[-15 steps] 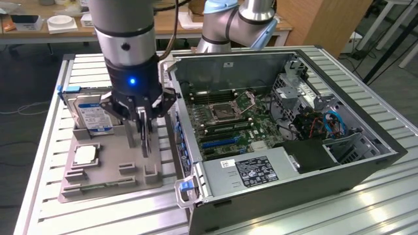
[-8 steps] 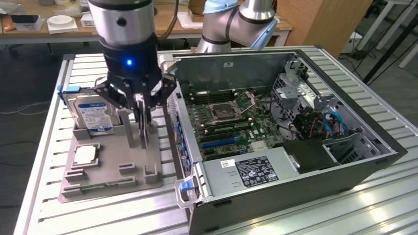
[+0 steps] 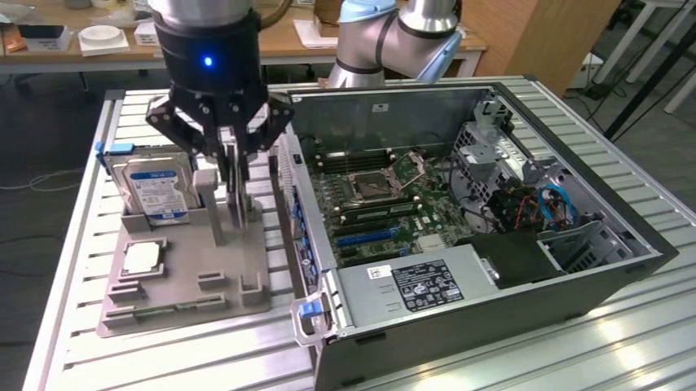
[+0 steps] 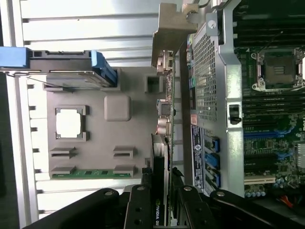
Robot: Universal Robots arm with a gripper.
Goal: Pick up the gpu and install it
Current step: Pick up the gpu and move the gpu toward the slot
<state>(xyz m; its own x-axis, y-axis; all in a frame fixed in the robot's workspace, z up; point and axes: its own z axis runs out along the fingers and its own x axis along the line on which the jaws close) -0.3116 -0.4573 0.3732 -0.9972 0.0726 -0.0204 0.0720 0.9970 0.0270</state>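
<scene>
The gpu [image 3: 233, 205], a thin dark card, stands on edge over the grey parts tray [image 3: 185, 285], with its lower end close to the tray surface. My gripper [image 3: 231, 159] comes down from above and is shut on the card's upper edge. In the wrist view the gpu [image 4: 165, 119] appears edge-on, its metal end bracket [image 4: 169, 31] at the far end, and my gripper [image 4: 161, 186] clamps it with a black finger [image 4: 141, 200] on each side. Whether the card still touches the tray [image 4: 133, 138] I cannot tell.
On the tray sit a silver hard drive [image 3: 158, 189] in a blue-tabbed holder [image 4: 62, 67], a square CPU chip [image 3: 142, 258] [image 4: 69, 123] and a green memory stick [image 4: 90, 172]. The open computer case [image 3: 609, 269] with its motherboard [image 3: 376, 204] [image 4: 276, 95] stands close on the exterior view's right.
</scene>
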